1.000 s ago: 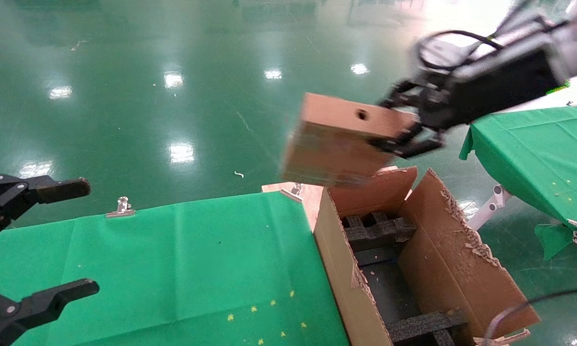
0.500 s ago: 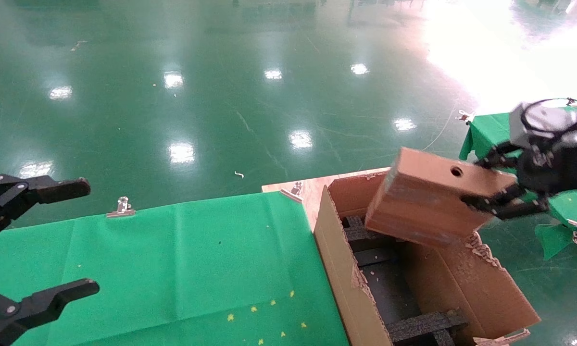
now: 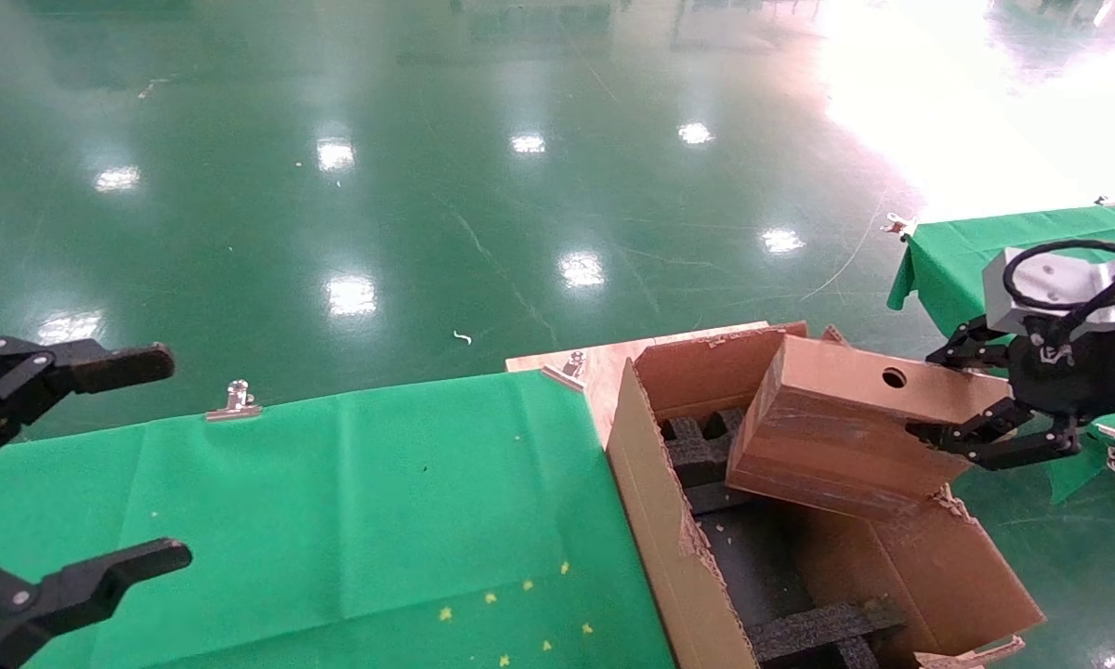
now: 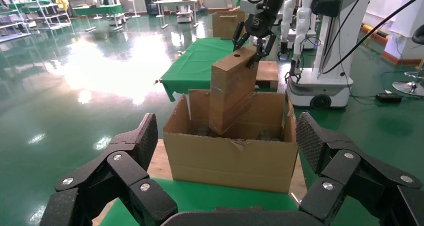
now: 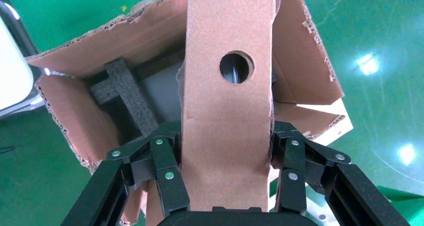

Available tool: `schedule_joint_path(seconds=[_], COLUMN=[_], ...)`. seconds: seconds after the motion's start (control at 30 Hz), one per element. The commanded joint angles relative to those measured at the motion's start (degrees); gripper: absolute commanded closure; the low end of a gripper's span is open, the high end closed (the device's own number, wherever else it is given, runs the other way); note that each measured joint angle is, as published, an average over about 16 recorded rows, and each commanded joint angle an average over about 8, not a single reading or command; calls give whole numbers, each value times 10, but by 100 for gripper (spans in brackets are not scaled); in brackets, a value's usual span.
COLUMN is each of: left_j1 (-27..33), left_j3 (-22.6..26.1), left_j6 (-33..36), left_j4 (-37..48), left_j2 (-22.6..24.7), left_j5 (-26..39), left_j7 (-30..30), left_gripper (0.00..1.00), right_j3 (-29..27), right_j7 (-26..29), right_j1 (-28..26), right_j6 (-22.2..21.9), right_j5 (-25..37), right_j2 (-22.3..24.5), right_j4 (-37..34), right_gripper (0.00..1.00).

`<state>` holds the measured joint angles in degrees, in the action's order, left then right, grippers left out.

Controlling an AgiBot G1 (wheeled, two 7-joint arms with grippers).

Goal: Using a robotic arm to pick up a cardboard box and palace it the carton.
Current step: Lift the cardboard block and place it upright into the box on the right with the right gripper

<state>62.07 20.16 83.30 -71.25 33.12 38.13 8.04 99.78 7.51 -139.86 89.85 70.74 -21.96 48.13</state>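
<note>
The carton (image 3: 669, 520), lined with black foam strips (image 3: 822, 627), takes the tilted lower end of the cardboard box (image 3: 836, 437), brown with one round hole, clamped at 3 o'clock by the right gripper (image 3: 971, 395). It has dropped lower since half a second ago. The left gripper (image 3: 74, 465) hangs wide at 9 o'clock.

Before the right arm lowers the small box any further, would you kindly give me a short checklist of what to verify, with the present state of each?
1. Grip: right gripper clamps the cardboard box on both sides. Ok.
2. Position: the box hangs over the carton, its lower end already past the rim in the left wrist view. Ok.
3. Attitude: the box is tilted, not square to the carton walls. Not ok.
4. Landing spot: black foam strips lie on the carton floor; whether the box fits between them, cannot tell.
5. Left gripper is open over the green cloth, apart from the carton. Ok.
</note>
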Motion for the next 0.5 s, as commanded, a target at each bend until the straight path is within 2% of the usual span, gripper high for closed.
schedule_joint_path(seconds=[0.03, 0.27, 0.5], left_j1=[0, 0, 0], left_j3=[0, 0, 0], left_j6=[0, 0, 0], left_j4=[0, 0, 0], left_j2=[0, 0, 0], left_j5=[0, 0, 0], left_j7=[0, 0, 0], left_gripper=[0, 0, 0], right_j3=[-3, 8, 25], right_j7=[-1, 86, 234], right_j1=[2, 24, 45], right_j6=[-2, -51, -120], right_j5=[-1, -5, 22], right_j2=[-2, 7, 30], right_j4=[-3, 3, 45], right_gripper=[100, 100, 100])
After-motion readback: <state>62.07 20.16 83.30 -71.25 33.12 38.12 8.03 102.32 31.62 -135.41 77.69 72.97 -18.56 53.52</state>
